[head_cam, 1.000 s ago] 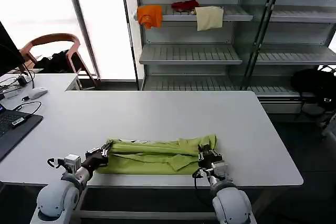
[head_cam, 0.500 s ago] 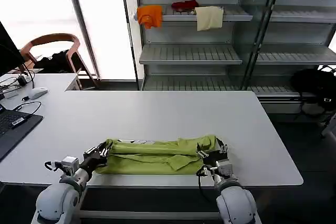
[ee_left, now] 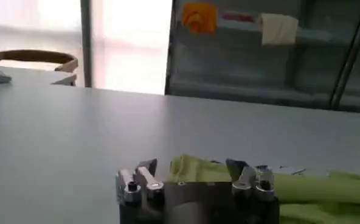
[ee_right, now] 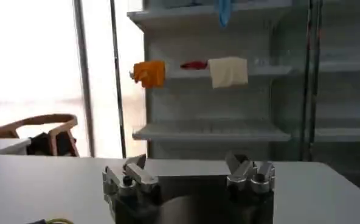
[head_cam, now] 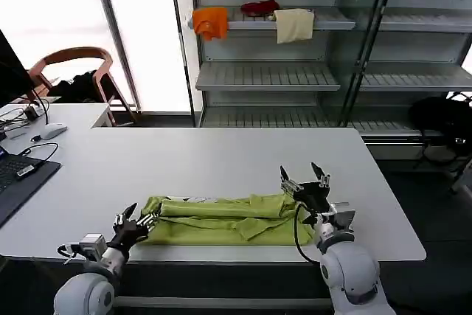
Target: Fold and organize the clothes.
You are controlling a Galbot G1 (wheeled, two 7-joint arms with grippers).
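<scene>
Right gripper point(head_cam: 304, 175) raised above table point(head_cam: 221, 160) by shirt's right end, fingers spread, holding nothing. Left gripper point(head_cam: 136, 218) low at shirt's left end, fingers apart just beside fabric; we cannot tell whether they touch it. Between them we see lime yellow-green T-shirt point(head_cam: 225, 220) folded into long band along table's near edge. Farther out: laptop point(head_cam: 18, 175) at table's left, orange cloth point(head_cam: 211, 22) and cream cloth point(head_cam: 293, 24) on shelf point(head_cam: 258, 23) behind.

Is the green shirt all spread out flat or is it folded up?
Folded. The green shirt lies as a long narrow band on the table, with layers doubled over; both hands are open, off it.
</scene>
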